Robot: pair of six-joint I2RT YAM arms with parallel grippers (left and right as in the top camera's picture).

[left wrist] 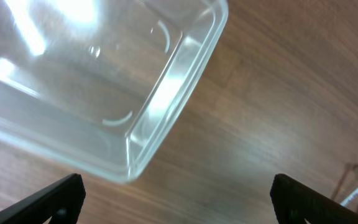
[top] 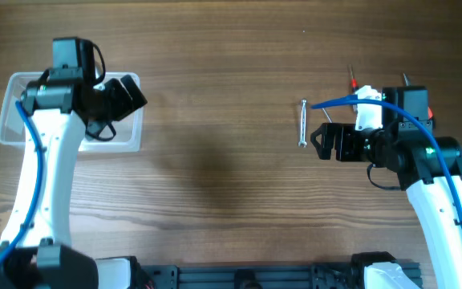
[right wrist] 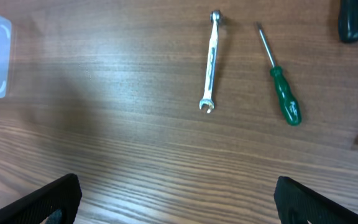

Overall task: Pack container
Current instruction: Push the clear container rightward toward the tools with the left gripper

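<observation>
Overhead, the clear, colourless plastic rectangular container [top: 10, 120] sits toward the left edge of the brown wood-grain table [top: 215, 185], on the far side. One short wall lies nearly against that edge, and its rounded near-right corner [left wrist: 129, 168] faces open wood. The left tool [top: 123, 96] hangs over the container's right end. The left wrist view shows its black fingertips [left wrist: 61, 199] spread wide apart and gripping nothing.

A broad stretch of bare table runs between the container and a slim silver metal wrench [top: 302, 123], which lies in the right half of the table. The right tool [top: 321, 140] hovers just beside the wrench, its fingers [right wrist: 55, 199] also splayed and empty.

In the right wrist view, a green-handled screwdriver [right wrist: 279, 87] lies near the wrench [right wrist: 211, 61] without touching it, on the side nearer the right edge. A dark handle [right wrist: 351, 18] is cropped at the frame's top. A red-handled driver [top: 350, 80] rests by the far-right corner, with the right arm partly over that cluster.
</observation>
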